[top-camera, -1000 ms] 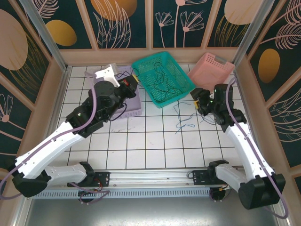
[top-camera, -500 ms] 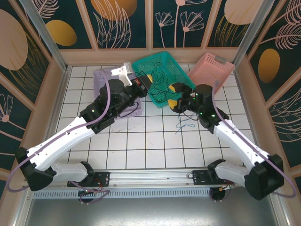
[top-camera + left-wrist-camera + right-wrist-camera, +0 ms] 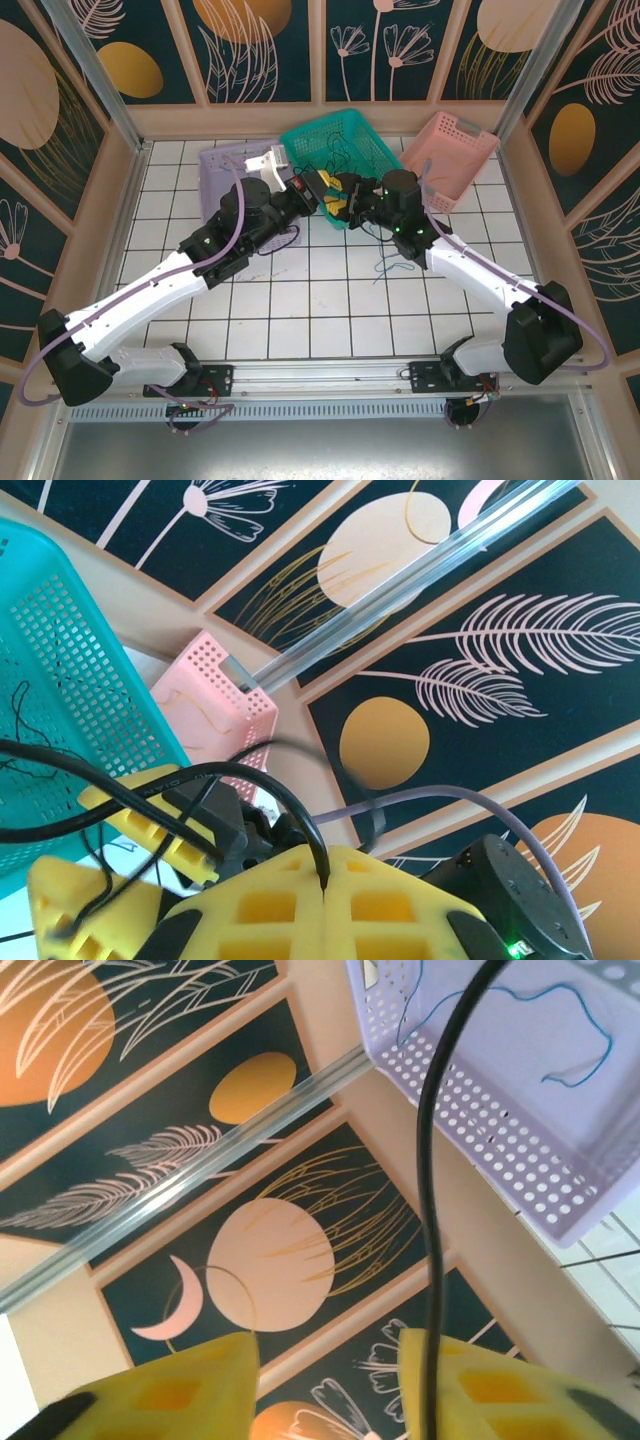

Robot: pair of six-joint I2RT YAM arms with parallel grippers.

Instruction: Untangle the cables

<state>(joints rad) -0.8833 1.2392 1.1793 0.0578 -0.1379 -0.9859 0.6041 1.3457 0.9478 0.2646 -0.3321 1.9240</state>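
**A:** How does the left gripper [image 3: 322, 868] stand?

**B:** Pressed right together, pad to pad. The black cable [image 3: 319, 852] comes out of the seam between its yellow fingers, so that cable is pinched.

**A:** And the right gripper [image 3: 325, 1345]?

**B:** Its jaws stand apart, with a plain gap between the two yellow fingers [image 3: 170, 1395]. A black cable runs straight down its wrist view and crosses the inner edge of one finger. I cannot tell whether it touches the pad. Nothing is clamped.

**A:** How close are the two grippers?

**B:** Nearly tip to tip. In the left wrist view the right gripper's fingers sit just beside the left's, with black cable draped across them. From above, both hang over the near corner of the teal basket [image 3: 370, 140].

**A:** Where are the rest of the cables?

**B:** Loose black strands [image 3: 345, 160] lie in the teal basket, which stands at the middle of the far edge of the worktop [image 3: 330, 300]. The blue cable [image 3: 393, 258] lies squiggled on the bare tiles, near the basket's near right side and just beside the right arm. Another thin blue strand shows against the lavender basket [image 3: 520, 1110] in the right wrist view.

**A:** And the other baskets?

**B:** The lavender basket sits toward the far left corner, partly under the left arm. The pink basket [image 3: 455, 150] sits toward the far right corner, just beside the teal one.
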